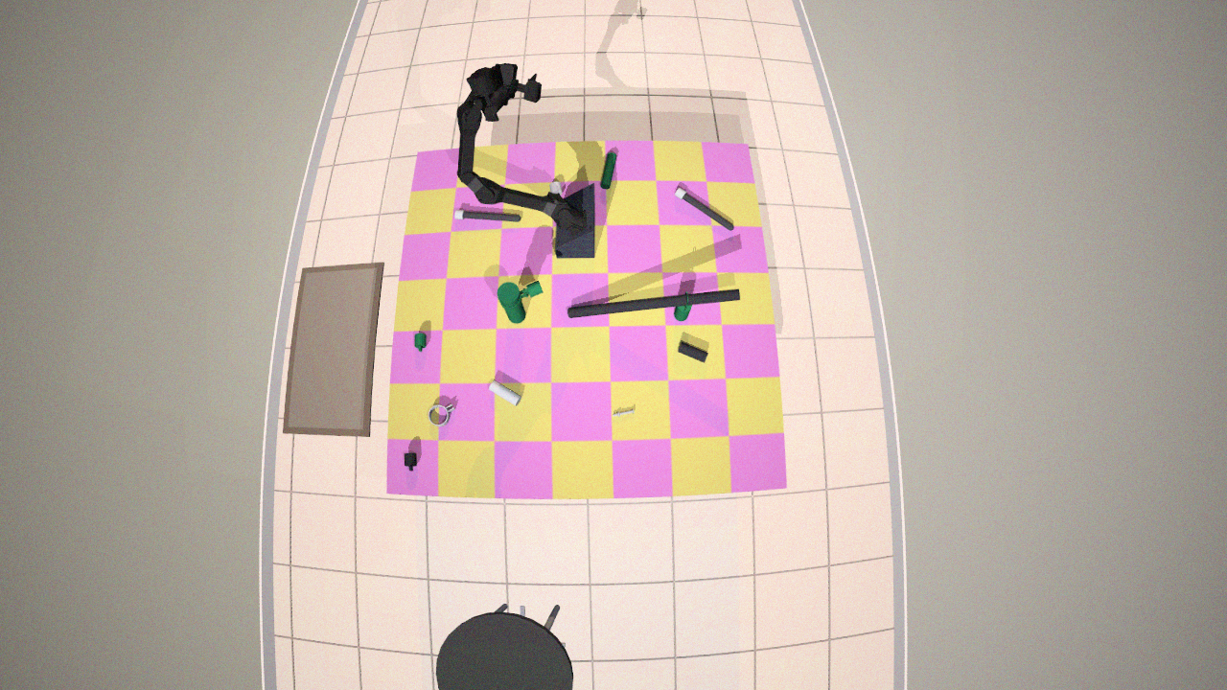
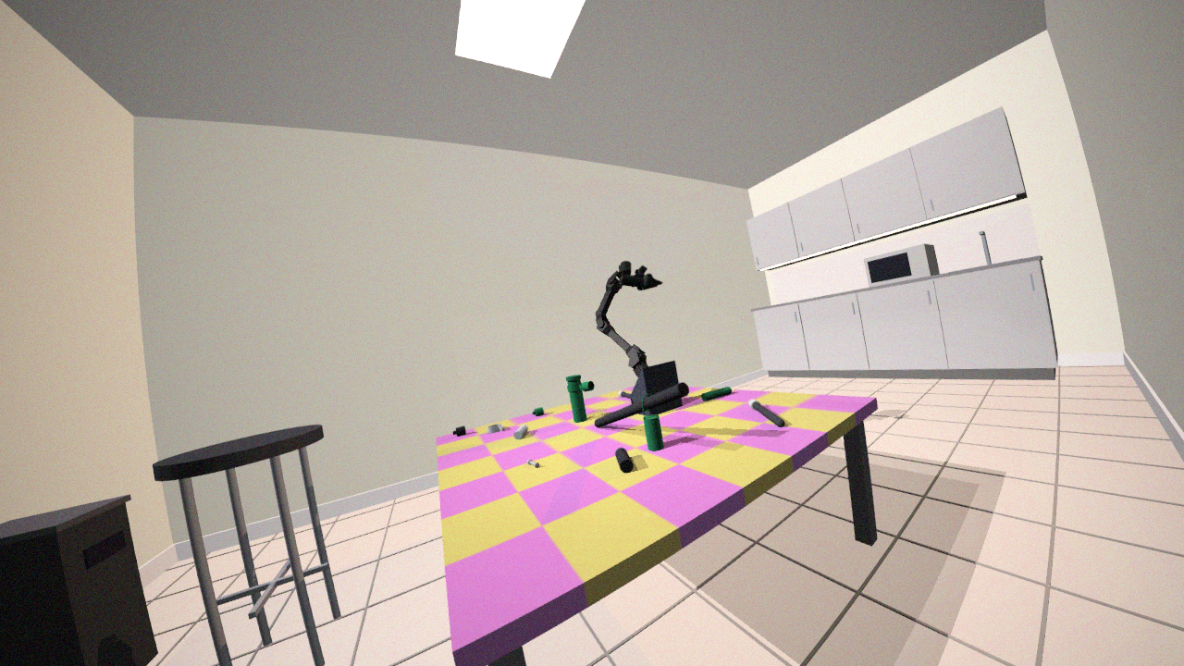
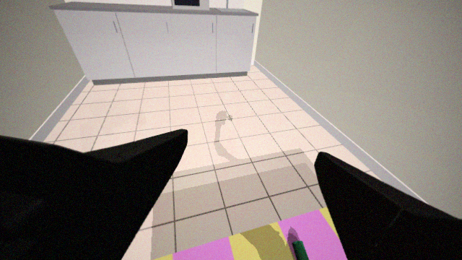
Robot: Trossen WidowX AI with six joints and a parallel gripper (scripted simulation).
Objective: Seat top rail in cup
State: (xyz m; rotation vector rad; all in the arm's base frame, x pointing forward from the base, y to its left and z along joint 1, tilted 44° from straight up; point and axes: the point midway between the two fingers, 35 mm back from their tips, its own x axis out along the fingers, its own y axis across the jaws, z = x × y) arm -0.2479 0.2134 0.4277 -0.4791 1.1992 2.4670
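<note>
Rail-end cup (image 1: 533, 288) (image 2: 586, 386) on big post (image 1: 514, 304) (image 2: 576, 404): band could slip or twist if the rail hits off-axis. Gripper (image 1: 536, 79) (image 2: 654, 277) (image 3: 250, 146) wide open, holding nothing. Rail (image 1: 626, 306) (image 2: 633, 409) unseated, right of the cup.

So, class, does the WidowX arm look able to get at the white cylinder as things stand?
Probably yes: the arm's fingers stand apart with nothing between them, and the white cylinder lies uncovered, though the arm must swing round past the upright green post.
</note>
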